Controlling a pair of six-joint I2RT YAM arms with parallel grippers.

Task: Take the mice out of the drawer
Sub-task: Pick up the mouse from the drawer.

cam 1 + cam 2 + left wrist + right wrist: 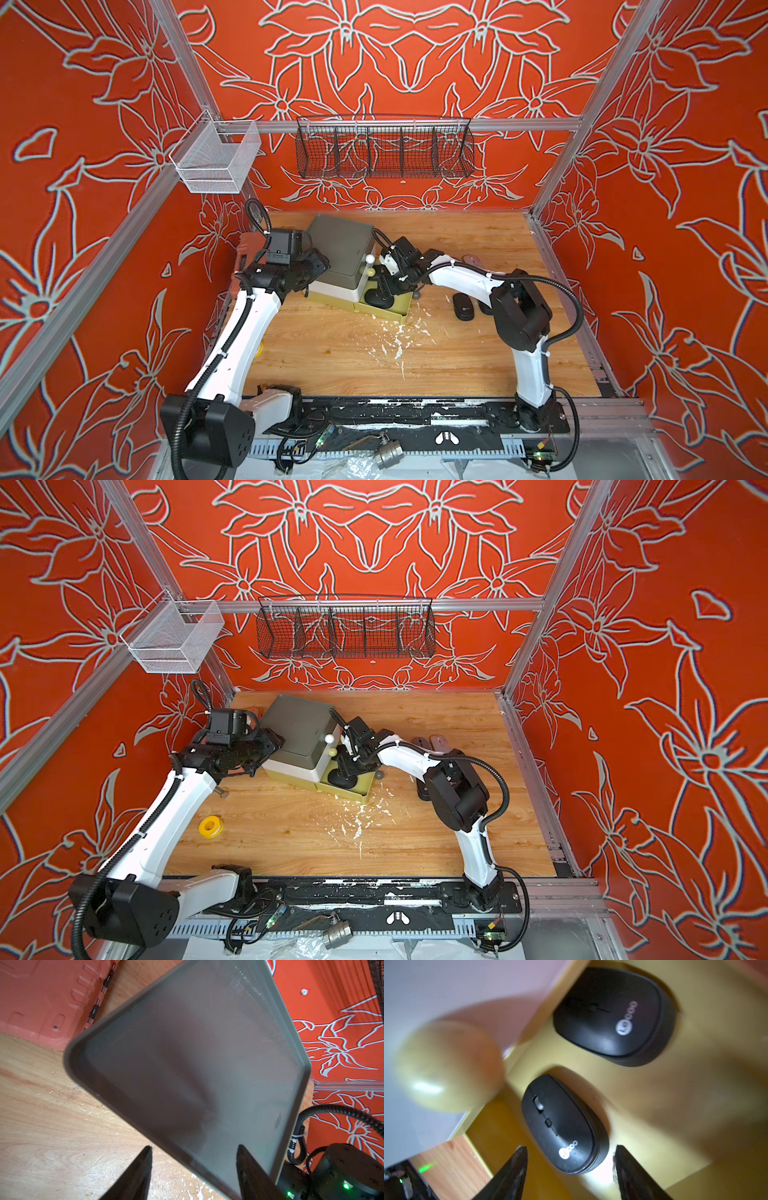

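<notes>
The olive drawer (395,318) (654,1095) at the bottom of a small grey-topped cabinet (340,245) stands pulled open. Two matte black mice lie in it: one (562,1126) near my fingers, one (610,1014) farther in. In both top views a black mouse (376,299) (338,780) shows inside. My right gripper (571,1147) (384,289) hangs open just above the nearer mouse, its fingers either side of the mouse's rear, not touching. More mice lie on the table to the right: two black ones (463,307), a grey one (419,744) and a pale one (441,742). My left gripper (193,1147) (318,266) is open, straddling the cabinet top's front edge.
Round knobs stick out of the drawer fronts: white (369,258), olive (446,1068), dark (415,295). White flakes (395,340) litter the wood in front. A yellow tape roll (210,826) lies front left. A red case (41,1001) stands left of the cabinet. Two wire baskets hang on the back and left rails.
</notes>
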